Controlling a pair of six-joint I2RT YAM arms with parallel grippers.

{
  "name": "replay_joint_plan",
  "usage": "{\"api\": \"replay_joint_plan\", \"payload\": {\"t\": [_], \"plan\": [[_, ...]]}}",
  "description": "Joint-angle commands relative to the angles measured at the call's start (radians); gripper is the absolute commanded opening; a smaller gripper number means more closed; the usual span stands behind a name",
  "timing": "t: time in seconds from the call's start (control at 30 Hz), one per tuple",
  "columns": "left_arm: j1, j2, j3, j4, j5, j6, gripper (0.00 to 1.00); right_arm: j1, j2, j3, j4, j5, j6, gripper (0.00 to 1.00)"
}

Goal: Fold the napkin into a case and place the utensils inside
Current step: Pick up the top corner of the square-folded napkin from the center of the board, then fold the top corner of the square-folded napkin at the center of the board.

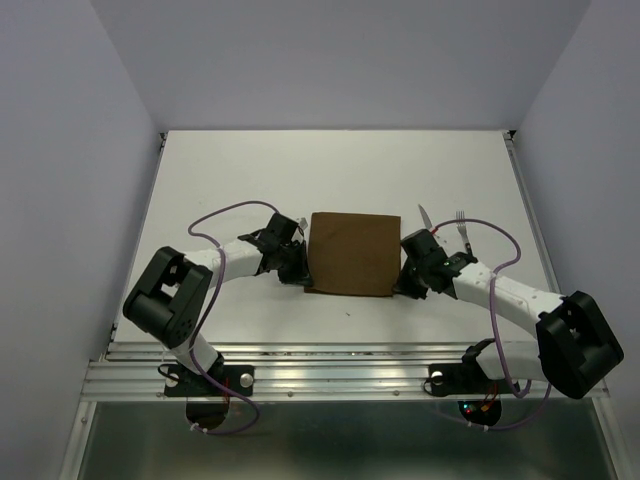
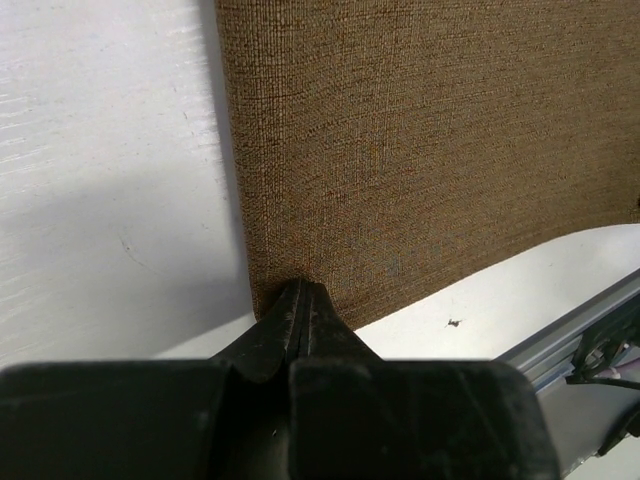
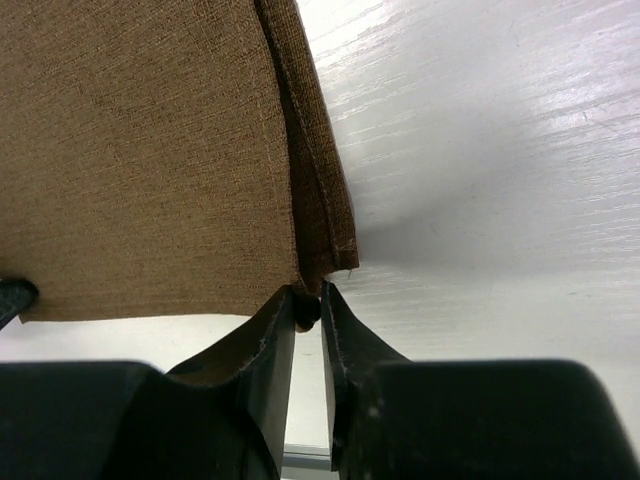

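Item 1. Dark brown woven cloth napkin (image 1: 350,253): lies flat near the middle of the white table (image 1: 250,170), between the two arms, roughly square in the top view. In the right wrist view its right edge shows two layers, one over the other, with a stitched hem. Its near corners are slightly lifted off the table surface, and a shadow lies beneath the near edge.

Item 2. Black two-finger left gripper (image 1: 295,272): sits at the napkin's near left corner. In the left wrist view its fingers (image 2: 285,325) are pressed together, with the cloth's corner pinched at the tips. It is clenched on the napkin.

Item 3. Black two-finger right gripper (image 1: 408,283): sits at the napkin's near right corner. In the right wrist view its fingers (image 3: 265,350) stand a narrow slit apart, with the layered corner of the cloth between the tips. It is not yet closed on the napkin.

Item 4. Slim silver metal knife (image 1: 424,216): lies on the table just right of the napkin's far right corner, its blade pointing away from the arms. Its handle end is hidden behind the right gripper.

Item 5. Silver four-tined fork (image 1: 462,228): lies just right of the knife and apart from it, tines pointing away. Its handle is hidden by the right arm.

Item 6. Purple cables (image 1: 235,208): loop along both arms.

Item 7. Ribbed aluminium rail (image 1: 330,375): runs along the table's near edge and carries both arm bases.
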Motion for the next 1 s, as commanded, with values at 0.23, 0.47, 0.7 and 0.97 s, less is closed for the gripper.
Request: {"api": "replay_joint_plan", "payload": {"t": [0.23, 0.47, 0.7, 0.97], "plan": [[-0.009, 0.025, -0.008, -0.015, -0.010, 0.026, 0.00, 0.005, -0.024, 0.040, -0.023, 0.037, 0.008, 0.32], [-0.009, 0.019, 0.029, -0.044, 0.002, 0.036, 0.00, 0.005, -0.015, 0.069, -0.030, 0.048, -0.006, 0.01], [0.003, -0.027, 0.139, -0.113, 0.027, 0.050, 0.00, 0.005, 0.036, 0.161, -0.002, 0.032, -0.058, 0.01], [0.048, -0.042, 0.239, -0.210, -0.034, 0.076, 0.00, 0.014, 0.229, 0.339, 0.082, -0.018, -0.142, 0.01]]}}
